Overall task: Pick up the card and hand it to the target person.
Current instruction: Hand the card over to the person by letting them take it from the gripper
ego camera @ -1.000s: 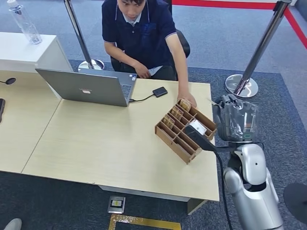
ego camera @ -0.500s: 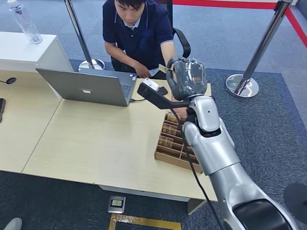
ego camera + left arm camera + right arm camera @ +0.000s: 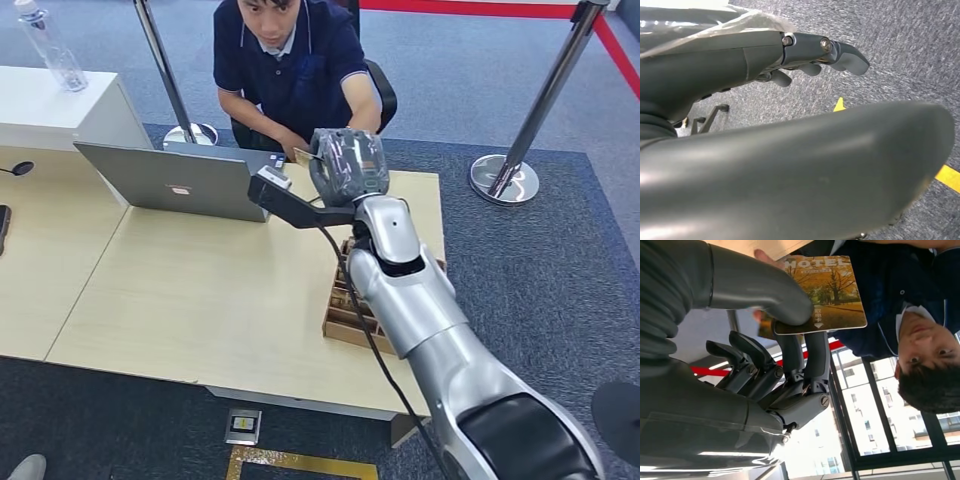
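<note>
One long pale wooden table (image 3: pixel 189 290) takes up most of the scene, standing on grey-blue carpet (image 3: pixel 573 260) with a white counter (image 3: pixel 53 105) at its far left. Behind the far edge sits a person (image 3: pixel 298 65) in a dark blue polo shirt, on a black chair. Two slanting chrome barrier posts (image 3: pixel 540 110) rise from round bases on the carpet, one far left of the person and one far right. An open grey laptop (image 3: pixel 177 180) sits on the far side of the table in front of the person. Right of centre on the table lies a brown wooden tray (image 3: pixel 343 315) split into narrow compartments; the silver right arm crosses over it and hides most of it, so its contents cannot be made out. A clear plastic bottle (image 3: pixel 49 45) stands on the counter.

Reaching over the far table edge towards the person, the right hand (image 3: pixel 349 165) holds the card (image 3: pixel 826 292) pinched between thumb and fingers (image 3: pixel 817 357); the card shows autumn trees and the word HOTEL. The left hand (image 3: pixel 821 55) hangs above the carpet with its fingers loosely curled around nothing.
</note>
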